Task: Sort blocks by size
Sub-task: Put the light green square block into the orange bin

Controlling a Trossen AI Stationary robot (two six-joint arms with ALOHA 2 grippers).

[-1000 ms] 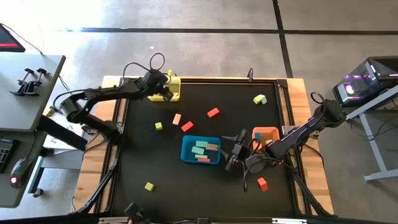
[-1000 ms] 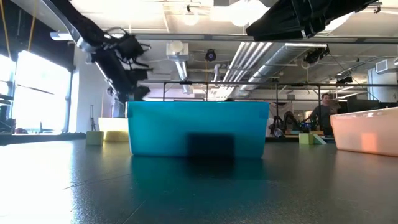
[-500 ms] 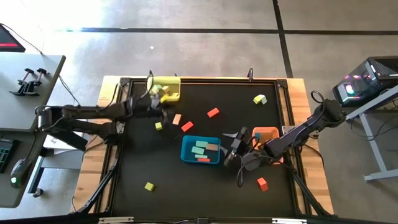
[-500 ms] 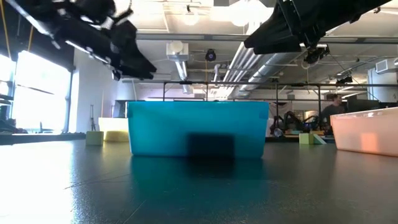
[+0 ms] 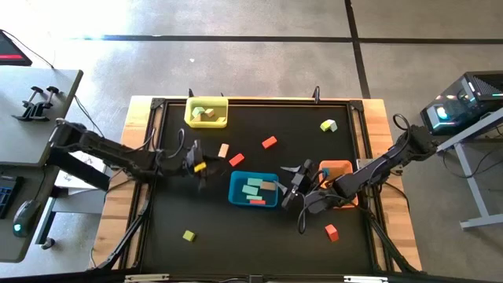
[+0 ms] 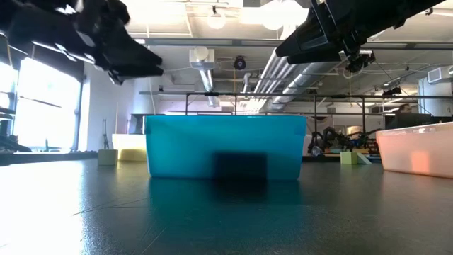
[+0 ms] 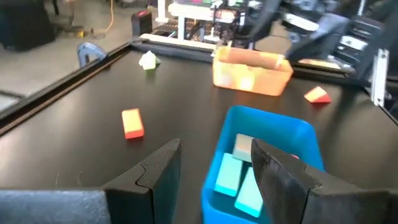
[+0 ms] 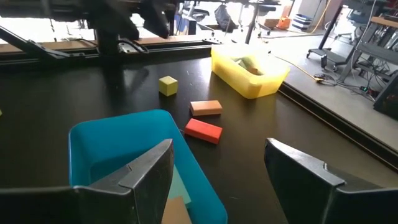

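Both arms are dark, near-black, built of slim jointed links with black cables looping along them. The left gripper (image 5: 196, 160) carries a small yellow-orange patch (at 3 o'clock of its wrist). Each gripper has 2 angular, matte-black fingers (image 8: 146, 168).

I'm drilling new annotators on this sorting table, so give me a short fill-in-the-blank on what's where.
1. The tray in the table's middle, the blue tray, is coloured ____.
2. The yellow tray sits at the table's far ____ corner, on the left arm's side.
3. The right gripper hangs between the blue tray and the ____ tray.
4. The fingers of the left gripper stand ____.

Missing words: blue; left; orange; open
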